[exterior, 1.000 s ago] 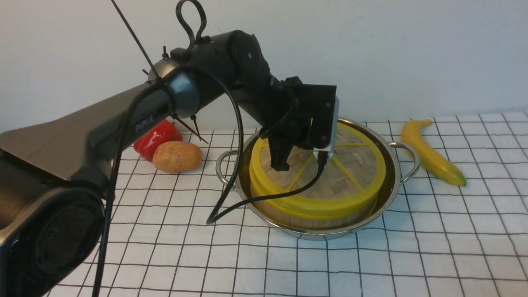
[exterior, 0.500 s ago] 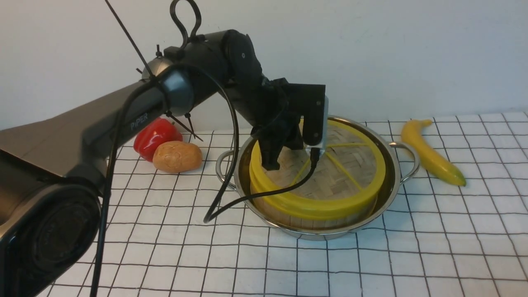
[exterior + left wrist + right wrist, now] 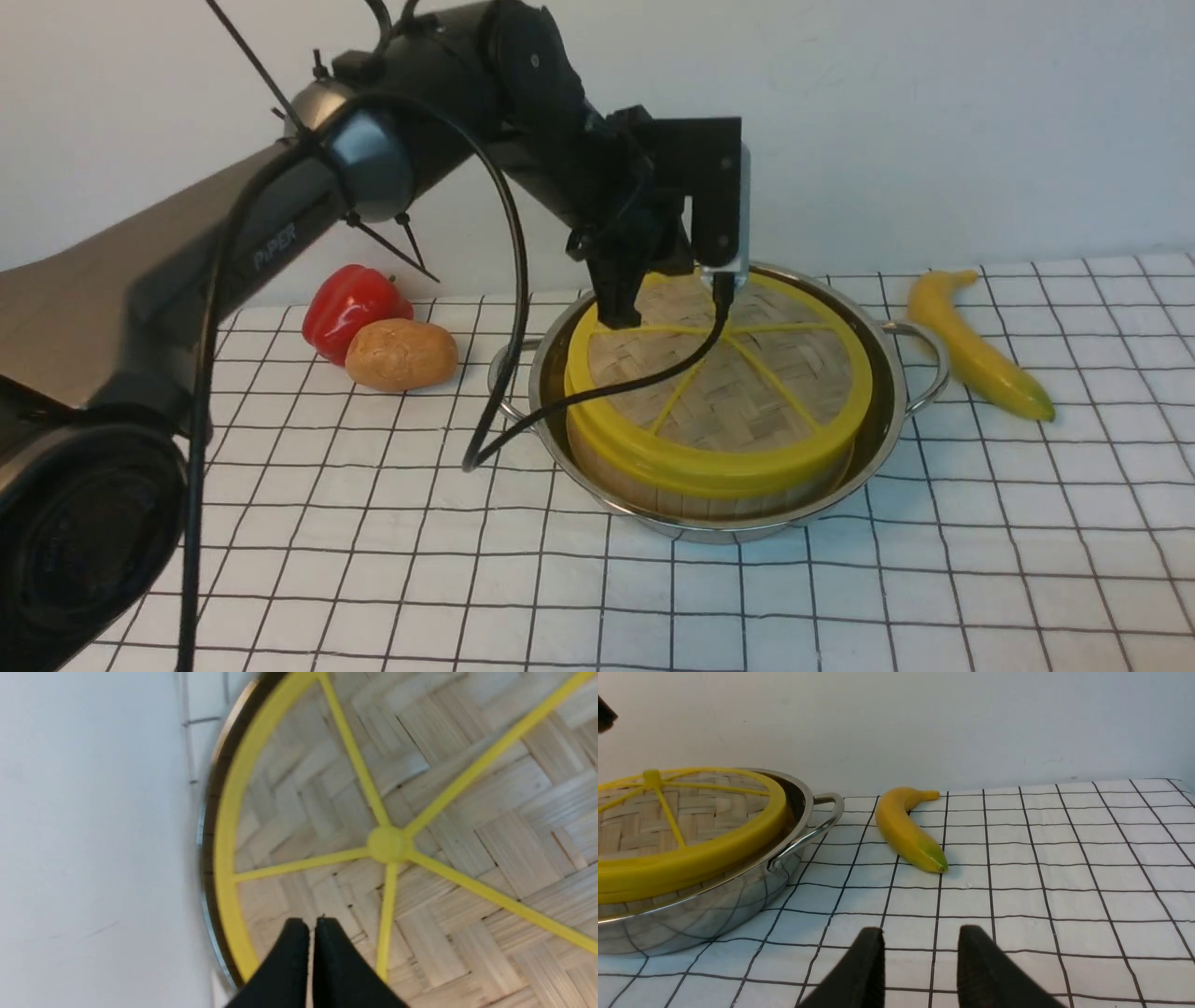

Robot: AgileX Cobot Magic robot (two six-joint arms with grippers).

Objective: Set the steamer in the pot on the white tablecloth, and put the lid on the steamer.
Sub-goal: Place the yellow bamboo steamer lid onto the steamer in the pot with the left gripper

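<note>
Left gripper (image 3: 618, 313) now raised clear of lid (image 3: 724, 383), fingers (image 3: 292, 952) pressed together, empty. Lid sits flat on steamer (image 3: 709, 507) inside pot (image 3: 885, 392) on tablecloth (image 3: 934, 560). Right gripper (image 3: 920, 938) spread, idle. Task looks unfinished.

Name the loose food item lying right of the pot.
The banana, alone on that side; the red pepper and potato lie left of the pot.

The lid (image 3: 724, 378) lies on the steamer (image 3: 709, 506) in the pot (image 3: 887, 369), banana (image 3: 971, 345) right, potato (image 3: 401, 355) left.
</note>
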